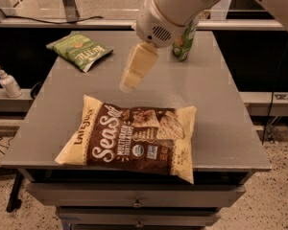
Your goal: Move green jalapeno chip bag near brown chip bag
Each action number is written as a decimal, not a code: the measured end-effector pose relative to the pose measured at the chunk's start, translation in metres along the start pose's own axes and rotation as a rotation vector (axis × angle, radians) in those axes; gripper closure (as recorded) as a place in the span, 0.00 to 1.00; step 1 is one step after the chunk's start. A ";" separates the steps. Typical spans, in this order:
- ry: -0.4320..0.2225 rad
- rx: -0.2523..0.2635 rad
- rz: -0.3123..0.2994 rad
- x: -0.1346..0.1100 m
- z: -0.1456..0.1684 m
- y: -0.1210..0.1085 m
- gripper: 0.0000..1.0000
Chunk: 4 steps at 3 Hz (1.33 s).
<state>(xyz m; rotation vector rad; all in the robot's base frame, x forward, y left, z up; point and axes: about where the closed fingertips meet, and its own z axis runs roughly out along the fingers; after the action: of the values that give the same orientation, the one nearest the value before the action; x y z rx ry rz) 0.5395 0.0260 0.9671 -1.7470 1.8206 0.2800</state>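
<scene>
Green jalapeno chip bag point(80, 51) far-left corner — hand point(130, 80) above table point(225, 128) ctr.

Grey flat-topped table point(230, 128) mid-room, drawers point(134, 195) with small metal pulls beneath. Speckled pale floor point(283, 200) on either side. Low ledge point(0, 97) at left, carrying a white pump bottle point(8, 82); dark recess behind. Long shelf point(101, 23) across the back. Dim, warm light. Above the table's middle, the gripper point(128, 83).
</scene>
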 end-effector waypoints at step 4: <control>-0.212 0.155 0.088 -0.062 0.085 -0.113 0.00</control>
<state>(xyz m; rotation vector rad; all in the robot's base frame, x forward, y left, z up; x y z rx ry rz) 0.6690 0.1107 0.9610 -1.4755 1.7203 0.3373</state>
